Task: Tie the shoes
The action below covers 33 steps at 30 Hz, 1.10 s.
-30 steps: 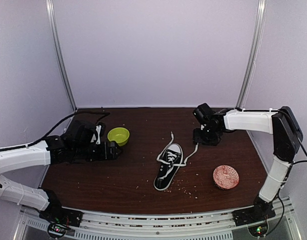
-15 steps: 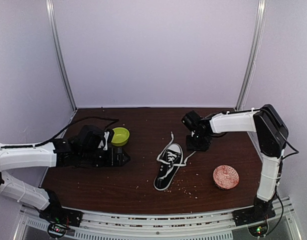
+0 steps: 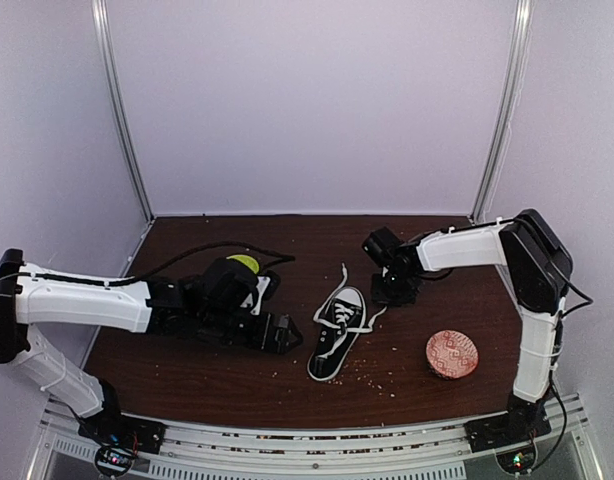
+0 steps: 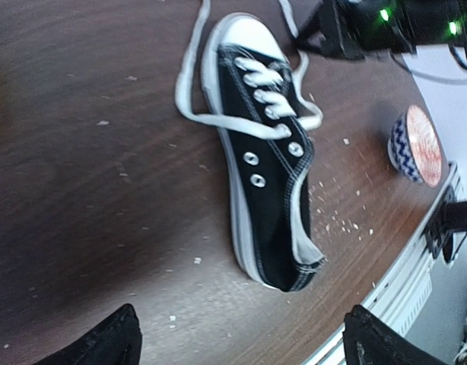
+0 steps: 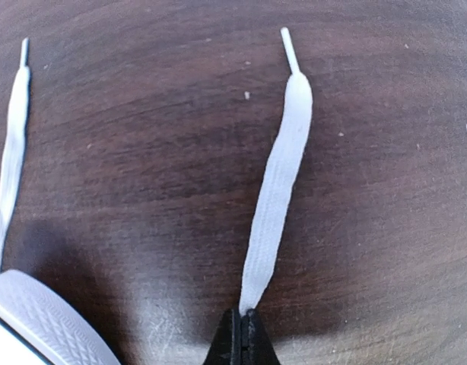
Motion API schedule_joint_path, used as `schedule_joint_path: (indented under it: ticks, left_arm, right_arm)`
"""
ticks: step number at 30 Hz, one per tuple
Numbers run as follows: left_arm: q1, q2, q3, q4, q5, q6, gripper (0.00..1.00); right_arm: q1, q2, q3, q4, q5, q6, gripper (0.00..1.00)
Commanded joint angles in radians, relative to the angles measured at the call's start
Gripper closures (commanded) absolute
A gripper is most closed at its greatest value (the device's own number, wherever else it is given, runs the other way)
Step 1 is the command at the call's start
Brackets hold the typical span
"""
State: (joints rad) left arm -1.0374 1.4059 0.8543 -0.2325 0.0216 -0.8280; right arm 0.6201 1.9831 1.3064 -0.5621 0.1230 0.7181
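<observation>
Black canvas shoe (image 3: 337, 335) lies mid-way on the dark wooden surface (image 3: 187, 375), toe to the far side, laces loose; the right claw (image 5: 243, 338) is pinched together on one white lace (image 5: 275, 190) beside the toe; the left claw (image 4: 241, 346), fingers wide apart, hovers just left of the shoe

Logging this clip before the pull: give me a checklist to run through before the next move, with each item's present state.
1. Right gripper shut on the lace: ok.
2. Left gripper open: ok.
3. Shoe upright on its sole: ok.
4. Second lace lying free on the table: ok.
5. Shoe tied: not ok.
6. Grip firm enough for pulling: cannot tell.
</observation>
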Motion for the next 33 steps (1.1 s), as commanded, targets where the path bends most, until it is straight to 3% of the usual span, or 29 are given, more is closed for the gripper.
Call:
schedule_joint_path:
  ticks: [1, 8, 14, 21, 24, 27, 33]
  left_arm:
    - [-0.062, 0.103, 0.100, 0.009, 0.060, 0.071, 0.05]
    - [-0.133, 0.259, 0.228, -0.052, 0.065, 0.122, 0.11]
    - [-0.135, 0.338, 0.273, -0.085, -0.010, 0.110, 0.31]
    - [-0.143, 0.414, 0.324, -0.080, -0.023, 0.112, 0.47]
    - [-0.144, 0.444, 0.334, -0.087, -0.036, 0.118, 0.66]
    - [-0.146, 0.458, 0.345, -0.100, -0.023, 0.118, 1.00]
    - [-0.204, 0.408, 0.359, -0.107, 0.025, 0.084, 1.00]
  right_arm:
    - [0.001, -0.055, -0.080, 0.025, -0.011, 0.031, 1.00]
    - [0.021, -0.256, -0.261, 0.088, -0.030, 0.064, 1.00]
    - [0.065, -0.379, -0.403, 0.138, -0.042, 0.099, 1.00]
    - [0.103, -0.463, -0.481, 0.155, -0.049, 0.110, 1.00]
    - [0.117, -0.507, -0.506, 0.157, -0.057, 0.115, 1.00]
    - [0.138, -0.546, -0.516, 0.156, -0.074, 0.121, 1.00]
    - [0.208, -0.589, -0.552, 0.214, -0.113, 0.154, 1.00]
